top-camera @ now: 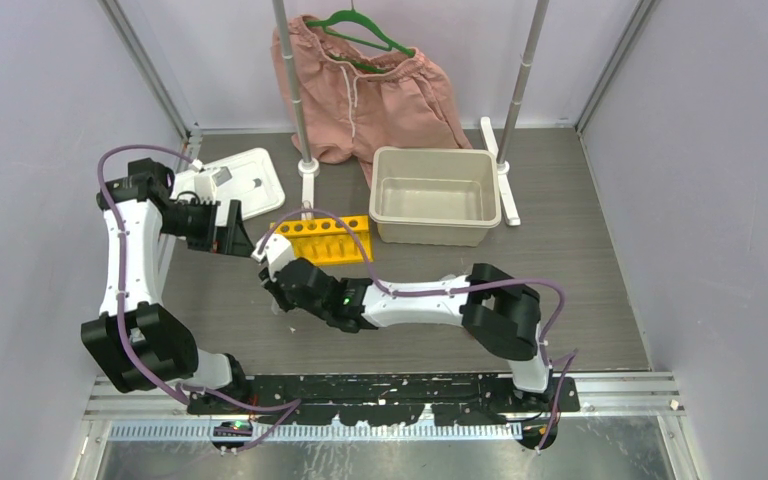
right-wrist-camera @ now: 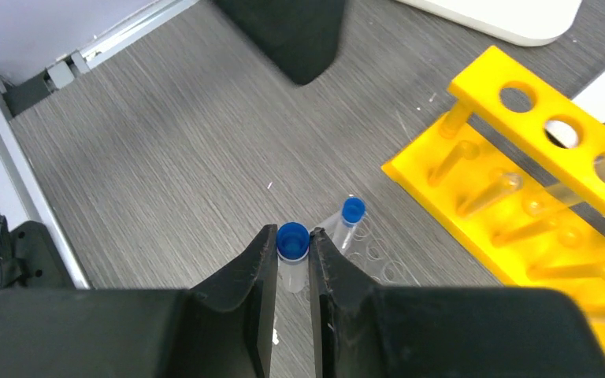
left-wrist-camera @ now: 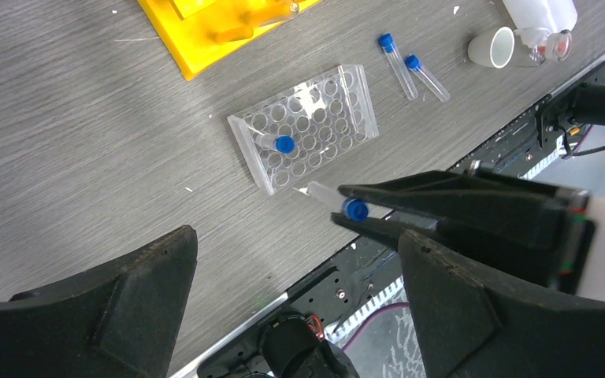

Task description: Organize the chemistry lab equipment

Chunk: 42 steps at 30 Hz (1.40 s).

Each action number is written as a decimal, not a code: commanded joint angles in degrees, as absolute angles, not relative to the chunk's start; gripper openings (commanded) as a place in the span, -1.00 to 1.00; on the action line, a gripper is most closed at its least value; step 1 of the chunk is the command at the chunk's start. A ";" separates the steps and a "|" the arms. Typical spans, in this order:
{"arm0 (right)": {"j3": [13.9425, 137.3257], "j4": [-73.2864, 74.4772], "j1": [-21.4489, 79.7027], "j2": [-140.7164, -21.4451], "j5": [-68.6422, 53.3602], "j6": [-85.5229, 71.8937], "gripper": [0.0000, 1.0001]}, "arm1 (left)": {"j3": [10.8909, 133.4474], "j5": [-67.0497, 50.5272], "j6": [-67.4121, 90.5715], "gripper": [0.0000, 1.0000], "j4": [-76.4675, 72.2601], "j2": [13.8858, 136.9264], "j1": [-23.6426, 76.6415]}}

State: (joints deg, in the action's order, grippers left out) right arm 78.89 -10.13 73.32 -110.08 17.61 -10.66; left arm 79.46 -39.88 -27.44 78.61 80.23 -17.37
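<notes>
Blue-capped and clear, a small plastic tube point(right-wrist-camera: 292, 241) is clamped upright in the right tool point(right-wrist-camera: 291, 233), just beside the clear plastic grid rack point(left-wrist-camera: 307, 126) on the grey tabletop point(left-wrist-camera: 87, 142). The left tool point(left-wrist-camera: 295, 240) is spread wide, empty.

Top external: fixed high behind the arm bases, aimed down and forward across the whole surface point(top-camera: 580, 300); farthest range, widest coverage.

Left wrist: well above the surface, aimed steeply down between the fingers of the left pincer point(left-wrist-camera: 295, 244); medium range.

Right wrist: close to the surface, aimed down along its own fingers; nearest range.

Common to all three views: yellow holed tube rack point(top-camera: 325, 240).

Common to both wrist views: clear plastic grid rack point(left-wrist-camera: 303, 126), right pincer point(left-wrist-camera: 354, 209) tip, blue-capped tube point(left-wrist-camera: 327, 197).
</notes>
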 commanded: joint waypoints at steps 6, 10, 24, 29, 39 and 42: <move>79.16 -21.09 74.39 -114.19 18.23 -6.00 -0.99 | 82.39 -40.39 -28.31 0.98 78.05 80.89 -17.81; 79.30 -21.14 74.43 -115.31 18.28 -6.37 -0.99 | 82.70 -40.63 -28.30 0.98 78.05 81.36 -17.82; 77.69 -21.10 74.43 -116.29 18.40 -7.85 -0.99 | 82.84 -40.94 -28.35 0.99 77.87 81.84 -17.81; 77.01 -21.15 74.43 -116.24 18.07 -7.99 -0.99 | 82.90 -40.80 -28.30 0.99 77.87 81.68 -17.84; 72.10 -25.42 74.39 -115.35 16.79 -6.64 -0.99 | 83.19 -40.11 -28.98 0.99 77.96 81.17 -18.07; 71.43 -26.28 74.39 -115.57 16.97 -6.21 -0.95 | 83.31 -40.12 -29.21 0.99 78.22 81.05 -18.11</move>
